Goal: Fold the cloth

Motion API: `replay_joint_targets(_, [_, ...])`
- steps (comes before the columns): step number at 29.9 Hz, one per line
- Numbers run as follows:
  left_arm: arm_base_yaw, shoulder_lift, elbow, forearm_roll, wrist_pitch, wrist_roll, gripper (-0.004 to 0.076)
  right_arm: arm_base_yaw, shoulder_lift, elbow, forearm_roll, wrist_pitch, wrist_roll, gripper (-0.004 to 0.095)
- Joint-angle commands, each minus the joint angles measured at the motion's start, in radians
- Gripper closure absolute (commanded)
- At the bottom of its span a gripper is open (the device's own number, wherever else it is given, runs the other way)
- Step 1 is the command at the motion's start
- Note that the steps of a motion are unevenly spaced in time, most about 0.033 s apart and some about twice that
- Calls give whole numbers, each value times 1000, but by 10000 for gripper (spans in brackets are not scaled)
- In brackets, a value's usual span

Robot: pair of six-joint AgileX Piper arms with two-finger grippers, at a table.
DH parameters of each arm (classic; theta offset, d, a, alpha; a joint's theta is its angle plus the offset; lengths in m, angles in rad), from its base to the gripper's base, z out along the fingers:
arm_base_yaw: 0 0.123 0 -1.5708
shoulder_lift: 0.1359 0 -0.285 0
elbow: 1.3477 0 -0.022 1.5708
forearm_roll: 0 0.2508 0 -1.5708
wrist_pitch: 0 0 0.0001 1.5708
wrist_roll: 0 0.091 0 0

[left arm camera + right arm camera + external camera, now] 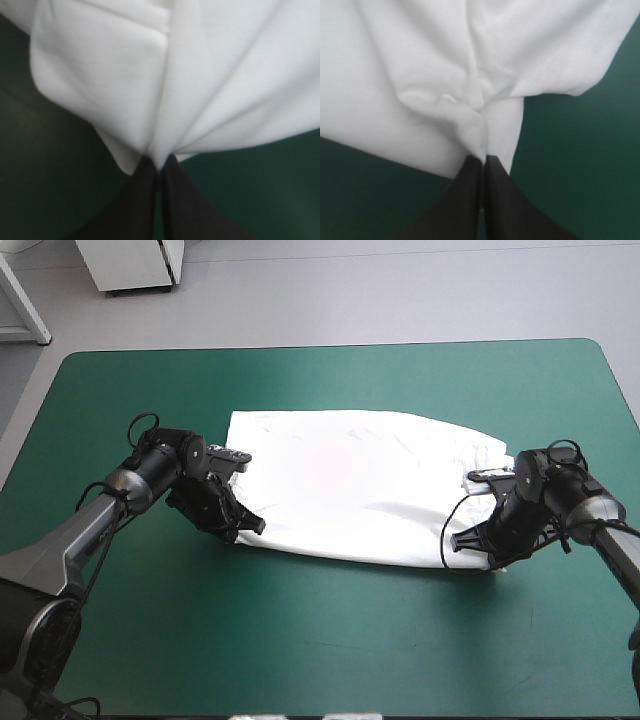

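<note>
- T-shirt [350,480]: white, spread over the middle of the table [320,640], long side running left to right, with a few soft creases. Its near edge lies toward the arms.
- Left gripper [248,526]: at the shirt's near-left corner, fingers pressed together on a pinch of cloth. Folds fan out from the tips.
- Right gripper [465,540]: at the near-right corner, likewise pinching the cloth, with a small bunch gathered at the tips.
- Step in hand, as I judge it: drawing the near edge toward the near side and laying it down flat.
- To do it well: lower both corners together and level, and keep the edge taut between the arms. Stay just clear of the table, travel straight to the near side, and lay the edge on the table before letting go.
- Risk: one arm leading would skew the cloth, and a thin pinch may slip.
</note>
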Motion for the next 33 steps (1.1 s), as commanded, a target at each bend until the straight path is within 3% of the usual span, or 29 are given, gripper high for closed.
replay_joint_targets(1, [-5, -104, 58, -17, 2, 3, 733, -7, -90, 37, 1, 15, -15, 925])
replay_joint_targets(10, [-5, -128, 104, -16, -10, -56, 730, -7, -119, 57, 1, 13, -5, 878])
replay_joint_targets(15, [-5, -128, 102, -38, 28, -45, 652, -7, -121, 55, 55, 46, -33, 636])
replay_joint_targets(19, [-5, -128, 100, -62, 67, -20, 508, -7, -121, 33, 81, 63, -38, 394])
replay_joint_targets(21, [-5, -128, 80, -64, 92, -20, 423, -7, -121, 3, 81, 90, -33, 333])
replay_joint_targets(25, [-5, -150, -29, -45, 134, -20, 280, -7, -156, -104, 76, 103, -33, 344])
replay_joint_targets(33, [-5, -220, -301, 81, 165, -73, 268, -7, -231, -378, 19, 103, 9, 370])
